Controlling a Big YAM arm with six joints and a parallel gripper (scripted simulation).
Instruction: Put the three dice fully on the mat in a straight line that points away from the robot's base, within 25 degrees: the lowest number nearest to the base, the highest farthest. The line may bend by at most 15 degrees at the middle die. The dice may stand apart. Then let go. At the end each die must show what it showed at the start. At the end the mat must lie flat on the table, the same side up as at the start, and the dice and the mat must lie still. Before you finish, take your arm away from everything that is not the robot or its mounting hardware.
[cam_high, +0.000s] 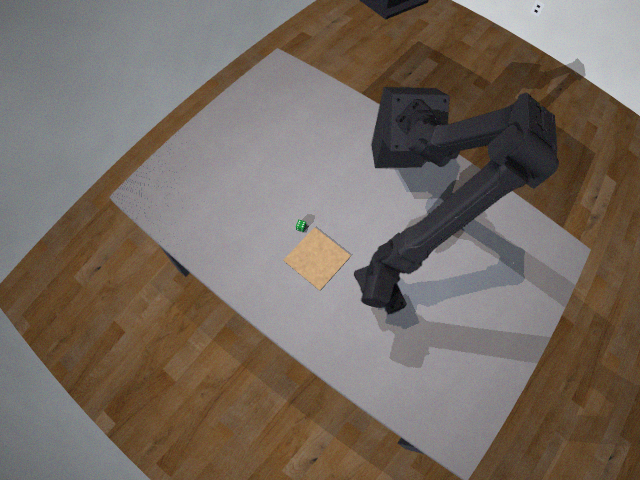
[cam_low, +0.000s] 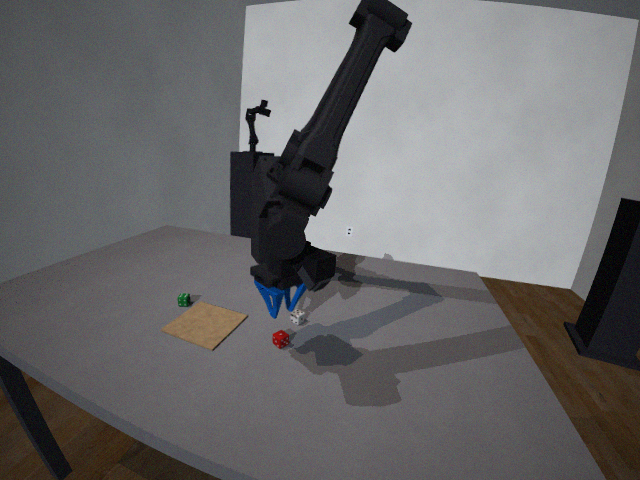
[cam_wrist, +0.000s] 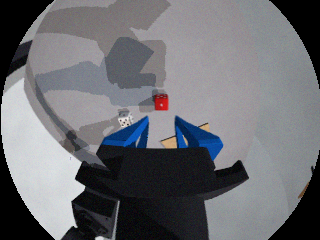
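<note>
Gripper (cam_low: 283, 304): partly open, empty, hovering frame centre above white die (cam_low: 297, 316), prob. pre-narrowed for a small pick. Red die (cam_low: 280, 338), green die (cam_low: 183, 299): both off mat (cam_low: 204, 324).

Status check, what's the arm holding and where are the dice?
Gripper empty, fingers part-closed above table. White die, red die, green die all off mat. Nothing in the way.

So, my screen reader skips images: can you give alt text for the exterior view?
A dark arm's blue-fingered hand hovers empty above a white die, a red die in front. A tan mat lies left, bare, a green die behind it.
</note>
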